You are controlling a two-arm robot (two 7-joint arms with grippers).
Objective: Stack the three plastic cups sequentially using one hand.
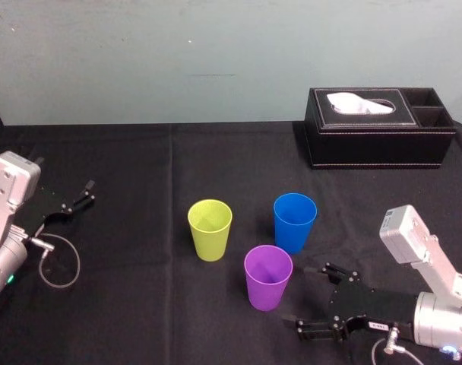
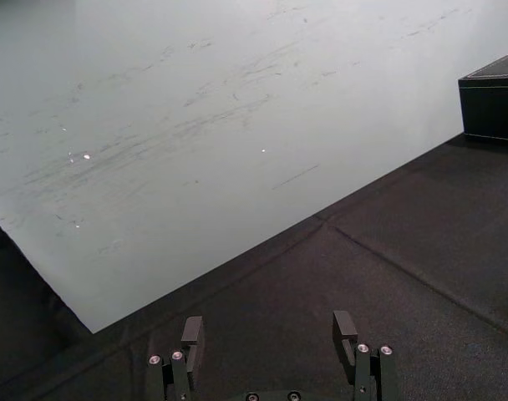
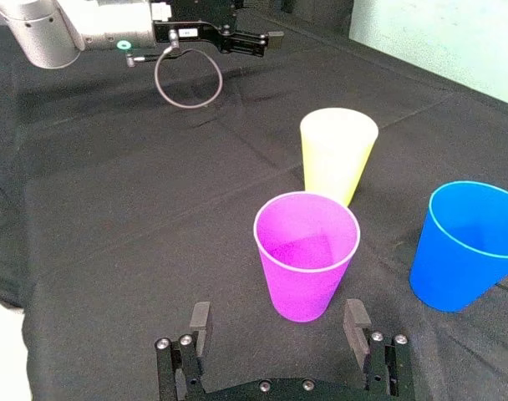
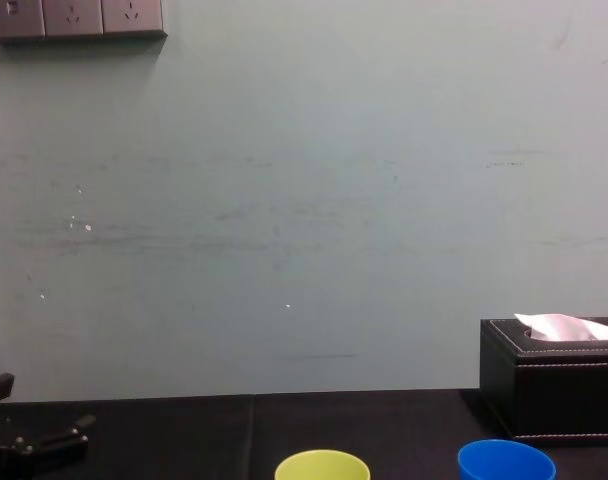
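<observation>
While the right gripper gapes wide, holding nothing, the purple cup stands just ahead of its fingertips — yellow-green cup beyond, blue cup off to one side, all empty, apart. Gripper's white label unreadable. Tissue box well beyond, tissue poking out. Left gripper parked, fingers apart, empty.

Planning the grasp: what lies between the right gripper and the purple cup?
Nothing but bare black cloth; the head view shows the open right gripper just short of the purple cup; left gripper parked far left.
</observation>
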